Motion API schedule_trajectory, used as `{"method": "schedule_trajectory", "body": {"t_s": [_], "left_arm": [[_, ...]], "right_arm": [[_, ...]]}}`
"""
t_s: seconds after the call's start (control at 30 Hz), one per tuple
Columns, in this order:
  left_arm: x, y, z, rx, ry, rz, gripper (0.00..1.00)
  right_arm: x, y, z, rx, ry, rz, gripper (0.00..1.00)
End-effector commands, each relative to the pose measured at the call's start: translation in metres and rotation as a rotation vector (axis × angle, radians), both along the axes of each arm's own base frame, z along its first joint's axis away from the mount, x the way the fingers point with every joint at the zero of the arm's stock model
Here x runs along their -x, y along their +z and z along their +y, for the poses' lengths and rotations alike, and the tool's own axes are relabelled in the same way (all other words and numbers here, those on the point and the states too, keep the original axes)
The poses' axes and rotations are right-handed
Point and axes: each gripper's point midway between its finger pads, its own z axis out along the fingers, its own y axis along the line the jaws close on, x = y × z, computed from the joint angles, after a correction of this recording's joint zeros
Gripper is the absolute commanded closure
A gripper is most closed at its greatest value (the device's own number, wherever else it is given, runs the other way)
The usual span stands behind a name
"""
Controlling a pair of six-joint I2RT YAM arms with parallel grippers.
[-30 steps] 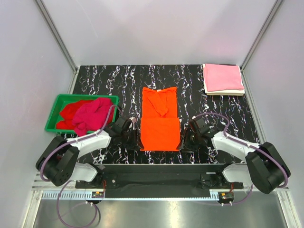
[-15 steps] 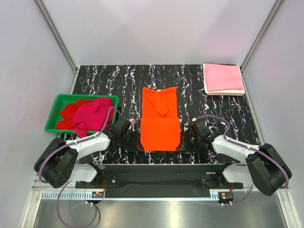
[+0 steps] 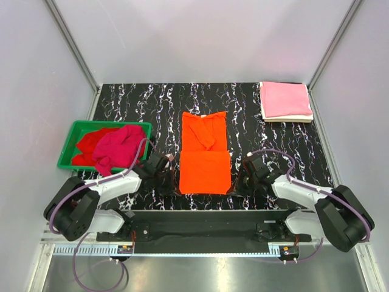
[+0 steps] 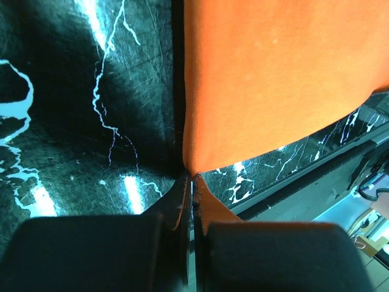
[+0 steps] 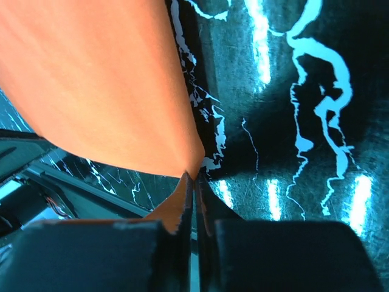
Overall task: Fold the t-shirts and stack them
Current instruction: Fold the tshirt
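A bright orange t-shirt [image 3: 205, 155] lies partly folded in the middle of the black marbled table [image 3: 146, 103]. My left gripper [image 3: 172, 179] is shut on its near left corner [image 4: 193, 164], the cloth pinched between the fingertips. At the near right corner [image 5: 189, 159], my right gripper [image 3: 239, 180] is shut on the cloth too. A folded pink t-shirt [image 3: 285, 100] rests on a cream-white one [image 3: 289, 118] at the back right. Crimson-magenta [image 3: 118, 146] and red [image 3: 89, 143] t-shirts are heaped in a bin.
The green plastic bin [image 3: 68, 146] stands at the left edge, just beyond my left arm. Metal frame posts [image 3: 73, 45] rise at the back corners. The table's near edge and the arm mounting rail [image 3: 200, 216] run close behind both grippers.
Both grippers have closed on the near corners of the orange t-shirt. The near hem has hardly moved; both arms shifted a little toward the near edge.
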Motion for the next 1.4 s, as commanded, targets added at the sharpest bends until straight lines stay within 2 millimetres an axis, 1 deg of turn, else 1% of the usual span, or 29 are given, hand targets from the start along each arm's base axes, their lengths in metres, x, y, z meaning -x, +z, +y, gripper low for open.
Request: {"method": "schedule_trajectory", "body": {"t_s": [0.0, 0.07, 0.1, 0.13, 0.2, 0.23, 0.33, 0.37, 0.43, 0.57, 0.63, 0.67, 0.73, 0.77, 0.83, 0.87, 0.93, 1.0, 1.03, 1.07, 1.1, 1.13, 1.17, 1.2, 1.23, 1.27, 1.3, 1.33, 1.37], "left_arm": [[-0.001, 0.002, 0.004, -0.039, -0.013, -0.011, 1.00], [-0.007, 0.014, 0.001, -0.031, -0.017, -0.040, 1.00], [-0.007, 0.015, 0.005, -0.051, -0.014, -0.041, 1.00], [-0.011, 0.025, 0.003, -0.041, -0.014, -0.068, 1.00], [-0.011, 0.031, 0.005, -0.056, -0.011, -0.082, 1.00], [-0.012, 0.040, 0.001, -0.040, -0.016, -0.105, 1.00], [-0.010, 0.054, -0.006, -0.015, -0.036, -0.133, 1.00], [-0.009, 0.057, -0.007, -0.010, -0.038, -0.137, 1.00], [-0.010, 0.070, -0.011, 0.008, -0.038, -0.159, 1.00], [-0.017, 0.091, -0.015, 0.027, -0.026, -0.201, 1.00], [-0.024, 0.100, -0.016, 0.007, -0.030, -0.218, 1.00], [-0.028, 0.103, -0.016, -0.002, -0.030, -0.227, 1.00], [-0.040, 0.113, -0.018, -0.031, -0.028, -0.255, 1.00], [-0.045, 0.117, -0.018, -0.040, -0.025, -0.265, 1.00], [-0.060, 0.129, -0.018, -0.062, -0.018, -0.285, 1.00], [-0.066, 0.131, -0.017, -0.067, -0.017, -0.291, 1.00], [-0.085, 0.139, -0.014, -0.075, 0.004, -0.301, 1.00], [-0.102, 0.147, -0.013, -0.071, 0.010, -0.311, 1.00], [-0.109, 0.149, -0.012, -0.069, 0.014, -0.316, 1.00], [-0.116, 0.151, -0.012, -0.072, 0.014, -0.321, 1.00], [-0.126, 0.154, -0.015, -0.071, 0.001, -0.320, 1.00], [-0.135, 0.155, -0.011, -0.069, 0.014, -0.315, 1.00], [-0.141, 0.157, -0.012, -0.061, 0.013, -0.314, 1.00], [-0.153, 0.162, -0.016, -0.052, 0.010, -0.326, 1.00], [-0.162, 0.165, -0.013, -0.050, 0.019, -0.328, 1.00], [-0.169, 0.169, -0.014, -0.046, 0.017, -0.342, 1.00], [-0.184, 0.174, -0.017, -0.047, 0.024, -0.359, 1.00], [-0.193, 0.177, -0.015, -0.045, 0.033, -0.365, 1.00], [-0.200, 0.180, -0.016, -0.039, 0.035, -0.372, 1.00]], "right_arm": [[-0.003, 0.003, -0.005, 0.030, -0.003, -0.046, 1.00], [-0.004, 0.009, -0.006, 0.034, -0.004, -0.062, 1.00], [-0.005, 0.011, -0.007, 0.037, -0.003, -0.069, 1.00], [-0.002, 0.011, -0.009, 0.046, -0.002, -0.064, 1.00], [-0.005, 0.022, -0.010, 0.041, -0.012, -0.099, 1.00], [-0.004, 0.029, -0.011, 0.032, -0.012, -0.113, 1.00], [-0.004, 0.044, -0.010, 0.009, -0.014, -0.134, 1.00], [-0.006, 0.055, -0.008, -0.013, -0.016, -0.159, 1.00], [-0.005, 0.065, -0.011, -0.015, -0.026, -0.174, 1.00], [-0.016, 0.089, -0.015, -0.002, -0.050, -0.253, 1.00], [-0.022, 0.092, -0.015, 0.025, -0.043, -0.261, 1.00], [-0.029, 0.104, -0.012, 0.023, -0.027, -0.292, 1.00], [-0.036, 0.105, -0.012, 0.063, -0.019, -0.290, 1.00], [-0.045, 0.118, -0.009, 0.067, -0.012, -0.325, 1.00], [-0.056, 0.119, -0.011, 0.118, -0.022, -0.330, 1.00], [-0.066, 0.130, -0.008, 0.120, -0.016, -0.360, 1.00], [-0.075, 0.136, -0.004, 0.137, 0.003, -0.370, 1.00], [-0.102, 0.148, 0.000, 0.191, 0.012, -0.404, 1.00], [-0.102, 0.139, -0.002, 0.215, 0.015, -0.378, 1.00], [-0.115, 0.153, -0.001, 0.215, 0.012, -0.405, 1.00], [-0.122, 0.154, -0.001, 0.220, 0.015, -0.403, 1.00], [-0.129, 0.148, -0.001, 0.236, 0.023, -0.379, 1.00], [-0.144, 0.161, -0.003, 0.226, 0.014, -0.403, 1.00], [-0.150, 0.165, -0.002, 0.214, 0.023, -0.405, 1.00], [-0.162, 0.171, 0.000, 0.212, 0.022, -0.413, 1.00], [-0.173, 0.173, -0.006, 0.223, 0.013, -0.416, 1.00], [-0.180, 0.176, -0.006, 0.219, 0.013, -0.421, 1.00], [-0.193, 0.179, -0.005, 0.219, 0.018, -0.426, 1.00], [-0.201, 0.181, -0.006, 0.213, 0.020, -0.428, 1.00]]}}
